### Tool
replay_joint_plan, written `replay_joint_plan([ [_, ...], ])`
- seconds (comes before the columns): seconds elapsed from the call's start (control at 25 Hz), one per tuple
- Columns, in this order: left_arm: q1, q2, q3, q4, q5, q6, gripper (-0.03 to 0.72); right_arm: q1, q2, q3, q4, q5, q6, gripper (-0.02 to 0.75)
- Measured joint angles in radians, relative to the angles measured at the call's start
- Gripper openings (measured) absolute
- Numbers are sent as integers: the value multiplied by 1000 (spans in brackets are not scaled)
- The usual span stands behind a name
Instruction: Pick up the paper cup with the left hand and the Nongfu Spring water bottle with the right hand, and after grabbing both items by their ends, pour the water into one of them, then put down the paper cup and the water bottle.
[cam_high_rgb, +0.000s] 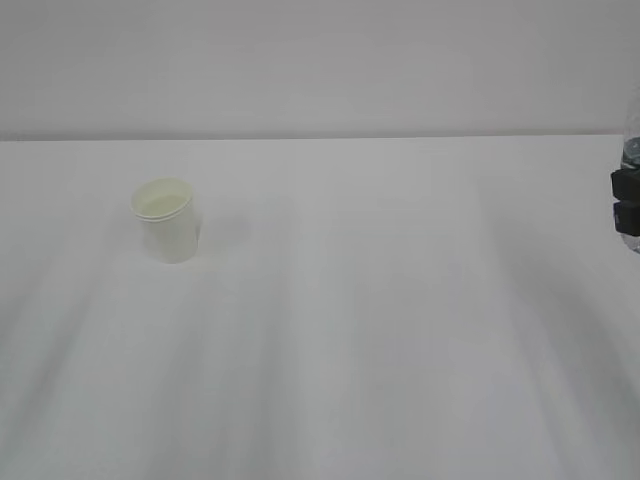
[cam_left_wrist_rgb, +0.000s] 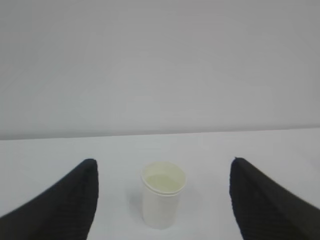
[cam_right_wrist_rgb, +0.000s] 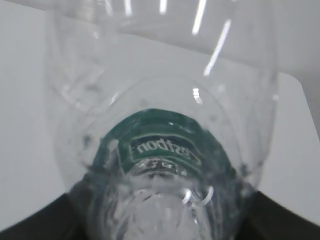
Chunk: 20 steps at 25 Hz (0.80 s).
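Paper cup (cam_high_rgb: 167, 220) stands upright on the white table (cam_high_rgb: 360, 340), open end up, rolled rim intact, cream inside. Nothing touches it.

Left hand (cam_left_wrist_rgb: 162, 200): jaws spread wide, released. In the left wrist view the two black fingers (cam_left_wrist_rgb: 60, 205) sit either side of the cup, each clearly apart from its wall; cup centred between them, much further out from the camera than the fingertips. No contact. The left arm itself does not show in the exterior view.

Right hand (cam_high_rgb: 626, 200): clamped on the water bottle (cam_right_wrist_rgb: 160, 150). In the exterior view only a sliver shows, far to the cup's right at the frame edge: black gripper pads with clear plastic above and below them. The right wrist view looks along the bottle from close up: clear ribbed body fills the frame, green label band with white lettering seen through the plastic, black gripper parts at the bottom corners hugging both sides. Whether the bottle's base rests on the table or is lifted, cannot tell. Water level inside not readable.

Cup and bottle are well apart.
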Motion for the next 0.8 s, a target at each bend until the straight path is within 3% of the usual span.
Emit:
replay_joint_plan([
  [0.8, 0, -216, -12, 5, 310, -36, 587, 0, 0, 0, 0, 0, 0, 403],
])
